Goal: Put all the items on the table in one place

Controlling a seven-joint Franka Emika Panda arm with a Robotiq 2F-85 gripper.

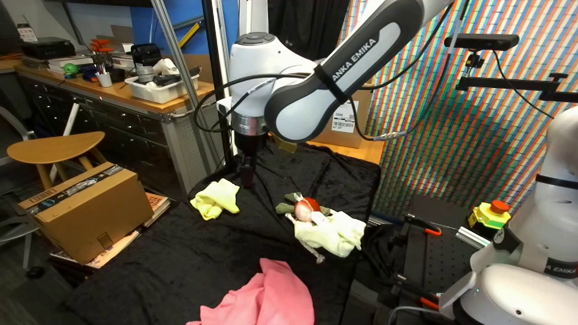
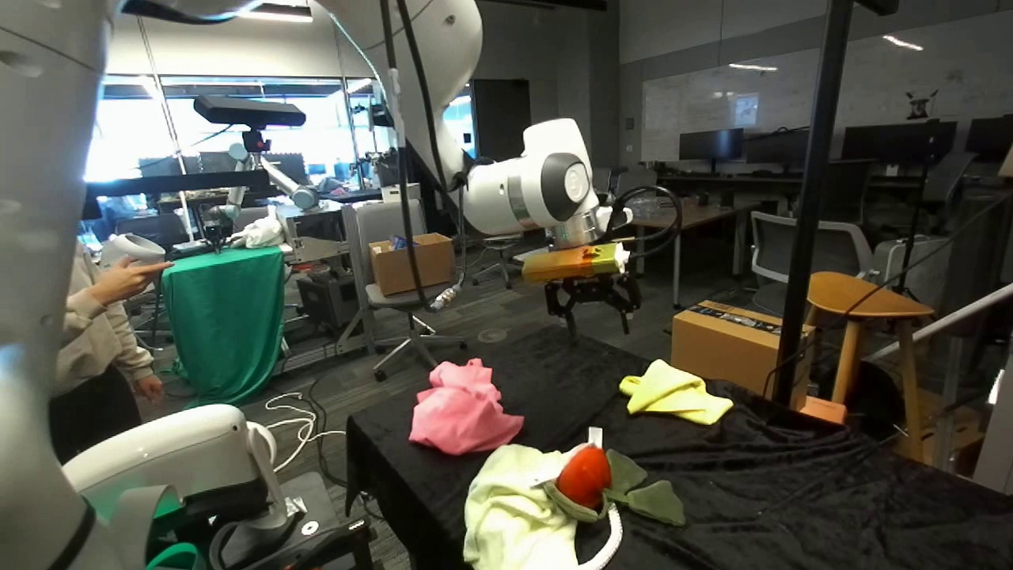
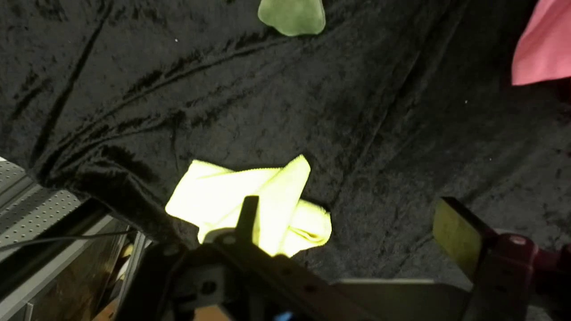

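My gripper (image 2: 599, 321) hangs above the far part of the black table (image 1: 171, 271), open and holding nothing. In the wrist view the pale yellow cloth (image 3: 267, 191) lies folded below, partly hidden by one finger (image 3: 247, 218). A crumpled pink cloth (image 2: 467, 412) shows in both exterior views, and its edge in the wrist view. The white cloth (image 1: 336, 232) is bunched up, with the red-and-green object (image 2: 586, 477) resting against it. Part of the white tube loop (image 2: 611, 542) emerges beside them. Only a green flap (image 3: 294, 18) of that object enters the wrist view.
A brown cardboard box (image 1: 90, 212) stands beyond the table's edge near the wooden stool (image 1: 54, 146). A dark upright post (image 2: 803, 198) rises along that side. An emergency stop button (image 1: 499, 207) sits near the arm's white base (image 1: 519, 253). A person (image 2: 99, 340) is at the far left.
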